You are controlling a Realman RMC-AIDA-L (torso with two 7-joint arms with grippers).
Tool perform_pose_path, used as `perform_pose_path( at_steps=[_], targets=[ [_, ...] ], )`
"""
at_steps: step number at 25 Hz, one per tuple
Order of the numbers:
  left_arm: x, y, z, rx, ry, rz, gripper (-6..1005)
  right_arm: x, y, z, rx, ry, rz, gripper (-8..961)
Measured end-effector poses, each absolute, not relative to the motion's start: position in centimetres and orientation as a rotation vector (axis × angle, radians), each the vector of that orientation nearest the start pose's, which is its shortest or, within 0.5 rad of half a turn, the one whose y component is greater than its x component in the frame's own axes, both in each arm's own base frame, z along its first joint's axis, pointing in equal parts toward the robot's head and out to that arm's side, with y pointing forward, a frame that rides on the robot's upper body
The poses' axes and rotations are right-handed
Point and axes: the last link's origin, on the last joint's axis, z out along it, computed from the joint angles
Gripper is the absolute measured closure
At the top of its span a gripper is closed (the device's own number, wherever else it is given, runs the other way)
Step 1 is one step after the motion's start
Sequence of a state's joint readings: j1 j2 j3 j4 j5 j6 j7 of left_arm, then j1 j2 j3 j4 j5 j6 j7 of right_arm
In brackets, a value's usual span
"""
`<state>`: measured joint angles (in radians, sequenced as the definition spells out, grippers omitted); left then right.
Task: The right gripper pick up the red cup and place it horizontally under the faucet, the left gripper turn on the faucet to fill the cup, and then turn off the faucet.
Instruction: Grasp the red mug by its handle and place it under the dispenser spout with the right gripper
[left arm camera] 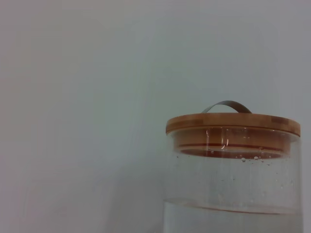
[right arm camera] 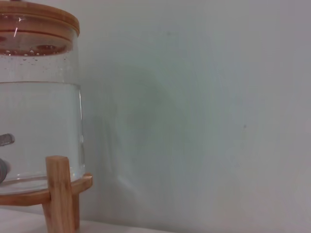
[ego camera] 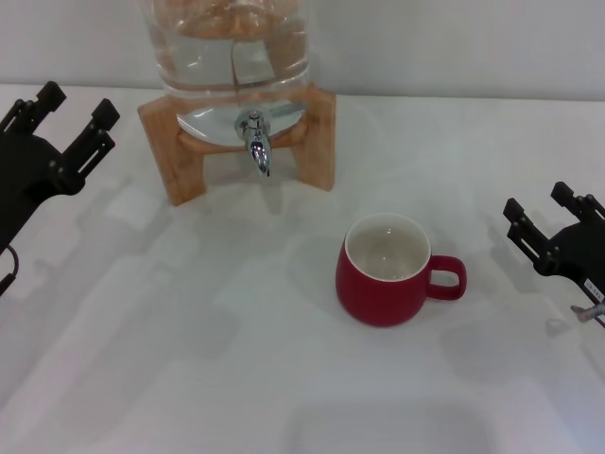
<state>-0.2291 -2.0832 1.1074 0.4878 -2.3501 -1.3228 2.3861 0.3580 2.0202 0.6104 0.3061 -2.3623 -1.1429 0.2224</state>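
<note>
nothing done yet, by the look of it. red cup (ego camera: 383, 272) stands upright on the white counter (ego camera: 189, 359), handle toward the right hand (ego camera: 541, 225), well short of the faucet (ego camera: 255, 140) and off to its right. right hand parked at the counter's right edge, prongs apart, empty. left hand (ego camera: 71, 112) idle at far left, prongs apart. glass water jar (ego camera: 232, 47) on its wooden stand (ego camera: 180, 161), part full. pickup, fill and shutoff all remain.

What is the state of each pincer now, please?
Left pincer: open, holding nothing, parked at the table's left edge beside the jar stand.
Right pincer: open, holding nothing, parked at the right, apart from the red cup.
</note>
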Motion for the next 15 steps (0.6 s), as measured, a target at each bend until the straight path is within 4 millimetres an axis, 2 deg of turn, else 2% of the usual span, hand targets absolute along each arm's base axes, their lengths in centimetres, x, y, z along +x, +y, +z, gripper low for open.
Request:
perform_pose_path(
  at_steps=[15],
  targets=[
    [-31.21,30.35,3.21,-1.844,-0.469,-1.013,242,31.51,30.01,-4.87,-1.878,0.556,0.758,261]
  ],
)
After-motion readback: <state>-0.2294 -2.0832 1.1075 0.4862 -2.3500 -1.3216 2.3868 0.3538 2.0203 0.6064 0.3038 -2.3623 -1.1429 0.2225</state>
